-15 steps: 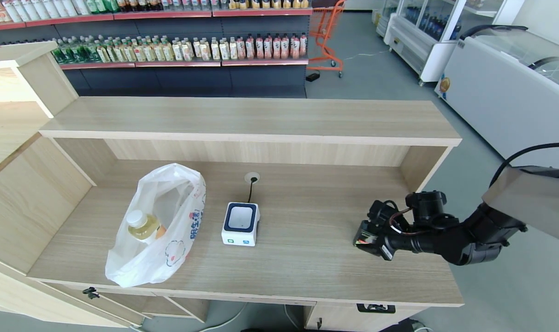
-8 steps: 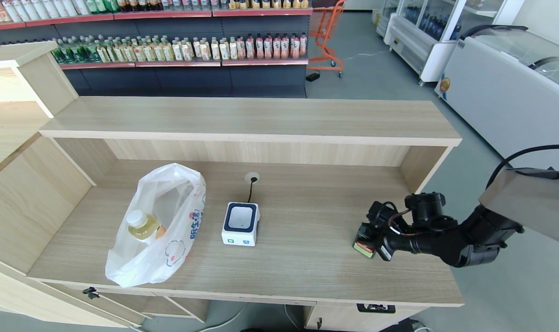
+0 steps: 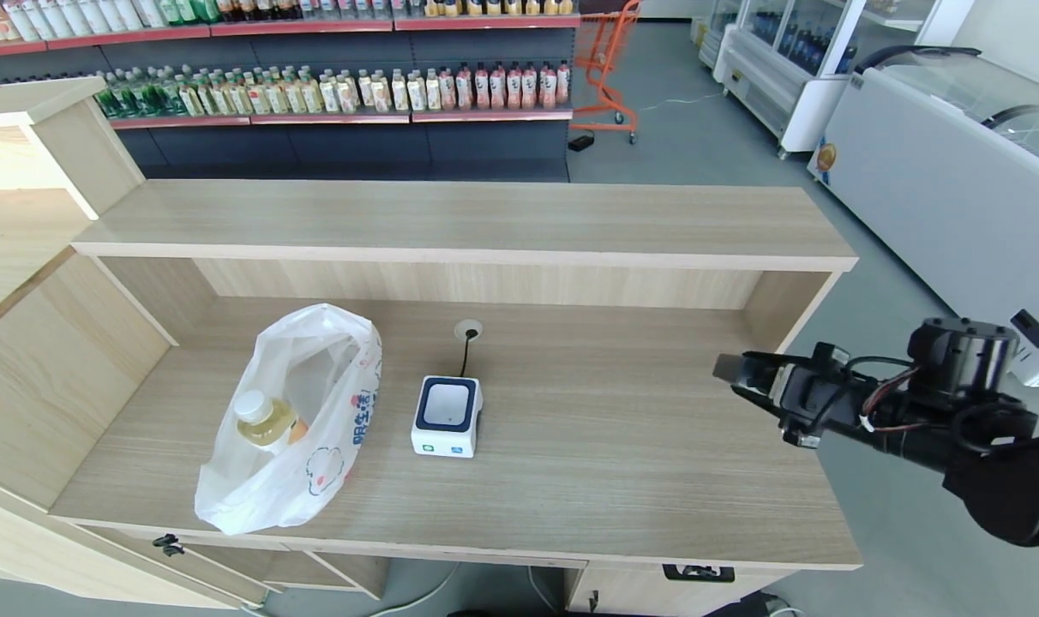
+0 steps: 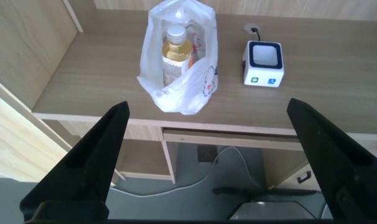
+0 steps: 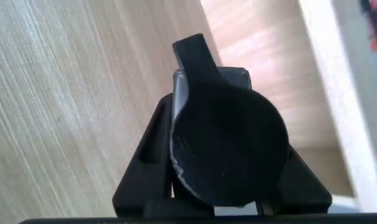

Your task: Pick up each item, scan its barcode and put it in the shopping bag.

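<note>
- Right gripper (image 3: 740, 374) is up above the right end of the desk (image 3: 614, 463), nose pointing towards the robot's left
- From its wrist camera I get a dark, round-ended item (image 5: 229, 143) sitting square between the jaws, so I read this gripper as pinched on it; what kind of product it is I cannot tell
- No barcode visible to me from here, so I don't know which face carries it
- Scanner (image 3: 447, 415) sits well apart from the right gripper, off to its left and lower, with its window facing up and its cable running away at the back
- Shopping bag (image 3: 314, 411) is just past the scanner on the far side from the right gripper, mouth open, a bottle (image 3: 262, 418) already inside
- Left gripper (image 4: 207, 112) is spread wide and carrying nothing, hanging low in front of the desk edge, the bag and scanner ahead of it
- My read: this is the carry to the scanner, scan not yet done
- To do it well I'd swing left and come down gently, stopping just above the window without touching it
- Then roll the wrist slowly so each side of the item faces the glass in turn
- Firm pinch all the way, and I'd stay in front of that cable
</note>
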Tool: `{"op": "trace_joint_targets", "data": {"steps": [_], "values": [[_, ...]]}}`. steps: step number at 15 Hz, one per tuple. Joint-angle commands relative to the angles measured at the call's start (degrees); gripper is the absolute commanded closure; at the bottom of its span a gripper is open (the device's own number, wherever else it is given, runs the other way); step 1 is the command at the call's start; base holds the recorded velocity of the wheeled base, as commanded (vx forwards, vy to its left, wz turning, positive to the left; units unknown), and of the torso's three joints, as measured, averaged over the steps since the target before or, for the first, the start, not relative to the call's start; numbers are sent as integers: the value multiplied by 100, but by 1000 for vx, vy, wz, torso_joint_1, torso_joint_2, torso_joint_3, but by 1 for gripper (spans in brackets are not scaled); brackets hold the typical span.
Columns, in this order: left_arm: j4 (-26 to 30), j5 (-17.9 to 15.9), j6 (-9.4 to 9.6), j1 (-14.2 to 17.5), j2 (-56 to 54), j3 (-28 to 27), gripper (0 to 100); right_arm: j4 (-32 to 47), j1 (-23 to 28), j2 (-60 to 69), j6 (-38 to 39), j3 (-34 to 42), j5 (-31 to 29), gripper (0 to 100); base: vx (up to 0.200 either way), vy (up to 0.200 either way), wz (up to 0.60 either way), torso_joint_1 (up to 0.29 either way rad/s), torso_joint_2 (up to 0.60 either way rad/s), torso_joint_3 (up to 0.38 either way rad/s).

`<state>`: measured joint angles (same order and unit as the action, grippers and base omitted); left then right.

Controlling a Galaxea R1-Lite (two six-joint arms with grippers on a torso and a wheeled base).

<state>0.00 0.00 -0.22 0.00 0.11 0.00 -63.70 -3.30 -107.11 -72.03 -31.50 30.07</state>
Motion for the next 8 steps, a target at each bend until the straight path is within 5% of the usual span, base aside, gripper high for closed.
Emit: {"op": "trace_joint_targets", "data": {"steps": [1,3,6,8], "values": [[0,0,-4,0,-2,0,0,6,-197,1350,-1779,469,1027,100,0,0,0,0,0,0],[0,0,-4,0,-2,0,0,33,-751,1412,-3563,636,1862,100,0,0,0,0,0,0],[0,0,-4,0,-2,0,0,33,-1691,1333,-4855,812,1958,100,0,0,0,0,0,0],[0,0,-4,0,-2,0,0,68,-2825,1201,-5840,926,1985,100,0,0,0,0,0,0]]}}
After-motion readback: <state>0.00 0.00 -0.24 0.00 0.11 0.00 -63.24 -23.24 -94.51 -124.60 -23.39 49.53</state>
